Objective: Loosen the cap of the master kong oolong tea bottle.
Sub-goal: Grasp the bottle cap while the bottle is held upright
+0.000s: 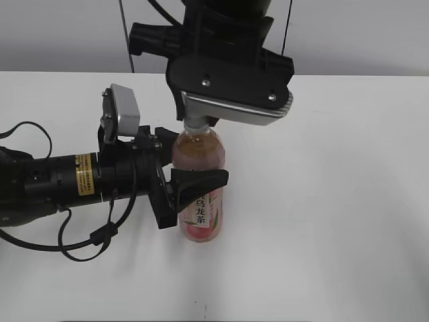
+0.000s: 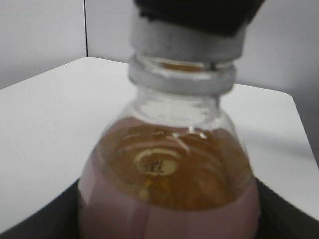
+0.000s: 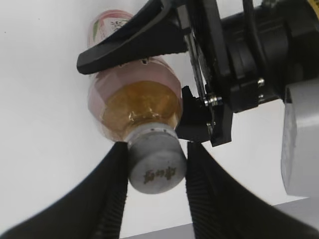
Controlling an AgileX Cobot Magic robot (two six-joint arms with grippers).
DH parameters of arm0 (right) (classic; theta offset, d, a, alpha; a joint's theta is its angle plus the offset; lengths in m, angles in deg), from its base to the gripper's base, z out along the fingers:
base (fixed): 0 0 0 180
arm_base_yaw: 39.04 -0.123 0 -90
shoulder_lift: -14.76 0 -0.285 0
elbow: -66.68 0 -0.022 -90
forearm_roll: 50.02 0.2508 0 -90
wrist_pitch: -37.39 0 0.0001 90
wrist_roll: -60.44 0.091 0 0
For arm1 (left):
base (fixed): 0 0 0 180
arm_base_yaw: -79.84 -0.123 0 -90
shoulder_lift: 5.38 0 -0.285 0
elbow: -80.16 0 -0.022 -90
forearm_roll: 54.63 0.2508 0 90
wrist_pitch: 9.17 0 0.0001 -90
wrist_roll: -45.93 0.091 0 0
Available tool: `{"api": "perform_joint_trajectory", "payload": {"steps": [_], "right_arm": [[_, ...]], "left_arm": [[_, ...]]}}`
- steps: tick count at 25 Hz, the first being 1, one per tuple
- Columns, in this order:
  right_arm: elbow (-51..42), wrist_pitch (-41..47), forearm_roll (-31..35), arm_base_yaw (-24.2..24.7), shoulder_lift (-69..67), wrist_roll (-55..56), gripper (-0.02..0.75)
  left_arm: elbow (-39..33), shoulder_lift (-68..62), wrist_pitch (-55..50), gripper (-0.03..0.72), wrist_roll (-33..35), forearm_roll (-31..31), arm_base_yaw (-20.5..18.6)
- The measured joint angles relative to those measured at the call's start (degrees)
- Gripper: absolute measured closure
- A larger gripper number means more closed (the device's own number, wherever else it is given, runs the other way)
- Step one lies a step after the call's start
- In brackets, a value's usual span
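While a slim clear plastic bottle of amber tea with a pink-and-white label (image 1: 198, 191) stands upright on the white table (image 1: 335, 201), the left black gripper (image 1: 191, 184) reaches in sideways and clamps its body around the upper part of the label. From above, the right black gripper (image 3: 155, 167) has both fingers (image 3: 117, 174) pressed against the ribbed sides of the small round white screw cap (image 3: 155, 167), which sits on the bottle's neck.
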Motion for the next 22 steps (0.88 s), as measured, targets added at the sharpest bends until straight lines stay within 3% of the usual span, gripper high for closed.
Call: {"api": "perform_joint_trajectory", "payload": {"steps": [9, 14, 17, 22], "right_arm": [[0.0, -0.1, -0.3, 0.0, 0.1, -0.8, 0.466], [-0.1, -0.1, 0.7, 0.0, 0.2, 11.9, 0.445], [-0.3, -0.1, 2.0, 0.1, 0.0, 22.4, 0.383], [-0.3, -0.3, 1.2, 0.0, -0.2, 38.0, 0.216]], "left_arm": [[0.0, 0.0, 0.0, 0.234, 0.0, 0.0, -0.1], [0.0, 0.0, 0.1, 0.234, 0.1, 0.2, -0.1], [0.0, 0.0, 0.1, 0.234, 0.1, 0.2, -0.1], [0.0, 0.0, 0.1, 0.234, 0.2, 0.3, 0.0]]}}
